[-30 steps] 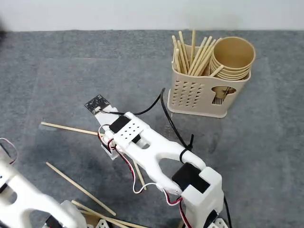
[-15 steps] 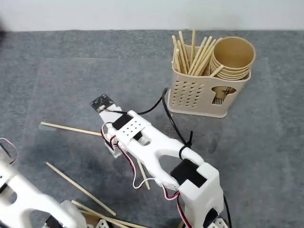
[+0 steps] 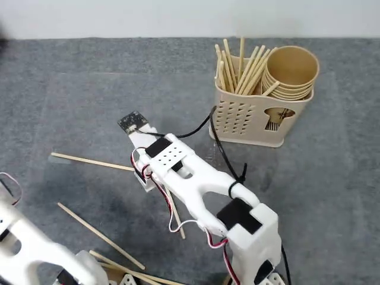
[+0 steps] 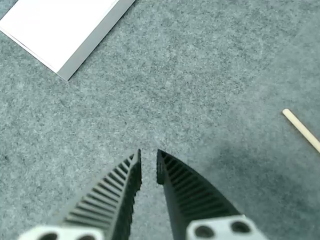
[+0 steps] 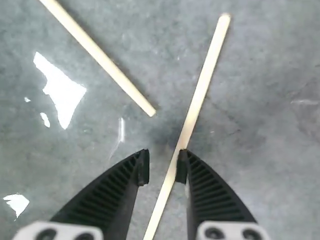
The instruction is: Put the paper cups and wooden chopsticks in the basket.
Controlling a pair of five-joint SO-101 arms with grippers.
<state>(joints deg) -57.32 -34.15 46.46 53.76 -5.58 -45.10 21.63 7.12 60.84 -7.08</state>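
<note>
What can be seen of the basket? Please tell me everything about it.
The basket is beige and looks like plastic, with rows of small holes in its front wall and a cut-out window beside them. It stands upright on the grey table. One side holds a bundle of wooden chopsticks standing on end, the other a nested stack of paper cups. A black cable passes its lower corner; contact cannot be told.

You are looking at a grey carpet (image 3: 332, 196) that is covering the whole table, with a clear sheet (image 3: 89, 107) lying flat across its middle and catching bright glare in places. A white wall (image 3: 178, 18) is running along the far edge, and a white board (image 4: 60, 30) is lying on the carpet.
</note>
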